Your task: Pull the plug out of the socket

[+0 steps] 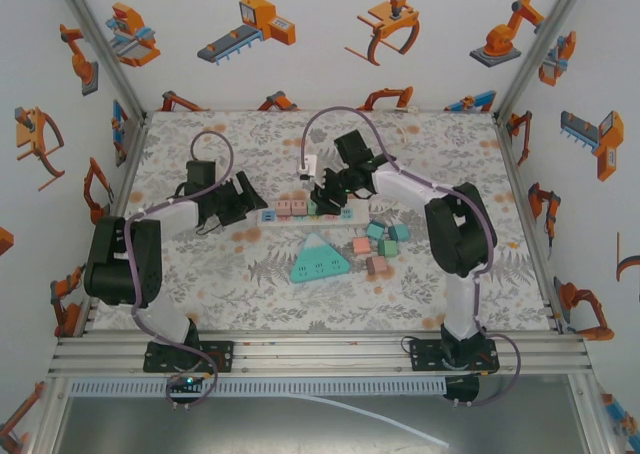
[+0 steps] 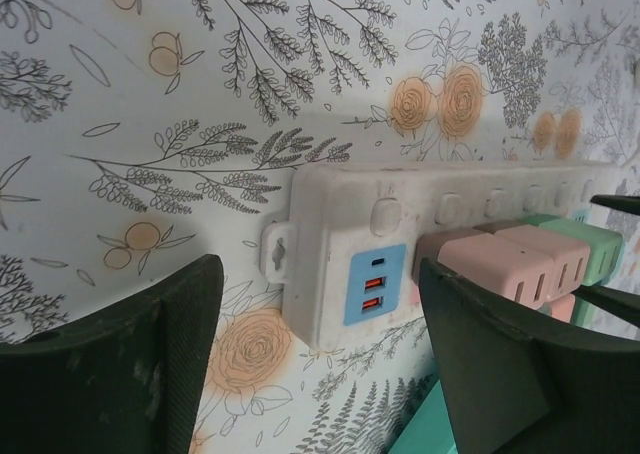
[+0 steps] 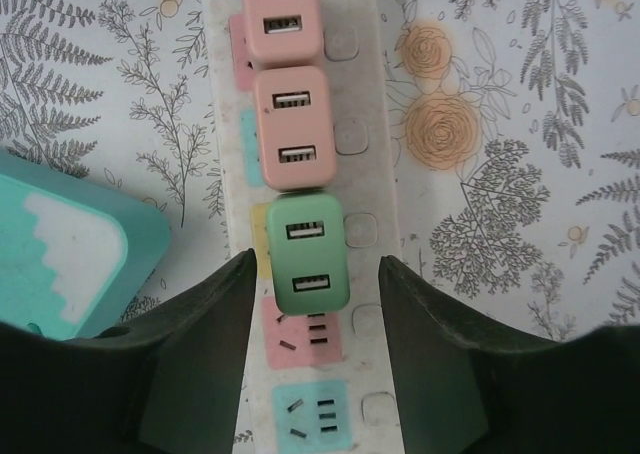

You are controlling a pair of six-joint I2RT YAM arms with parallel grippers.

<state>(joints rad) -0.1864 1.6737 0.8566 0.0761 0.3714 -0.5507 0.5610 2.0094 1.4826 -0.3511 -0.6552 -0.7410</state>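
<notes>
A white power strip [image 1: 345, 214] lies across the middle of the table. Two pink plugs [image 3: 291, 129] and one green plug [image 3: 308, 254] sit in its sockets. My right gripper [image 3: 317, 264] is open and hangs over the strip, one finger on each side of the green plug and not touching it. Below the green plug are a free pink socket [image 3: 303, 334] and a free blue socket [image 3: 310, 414]. My left gripper [image 2: 320, 269] is open at the strip's left end [image 2: 340, 264], straddling its blue USB panel [image 2: 376, 284]. In the top view, the left gripper [image 1: 242, 200] and the right gripper [image 1: 325, 198] flank the plugs.
A teal mountain-shaped socket block [image 1: 320, 259] lies just in front of the strip, close to my right gripper's left finger [image 3: 200, 344]. Several loose pink and green cube plugs [image 1: 380, 242] are scattered to the right of it. Purple cables arc above both arms.
</notes>
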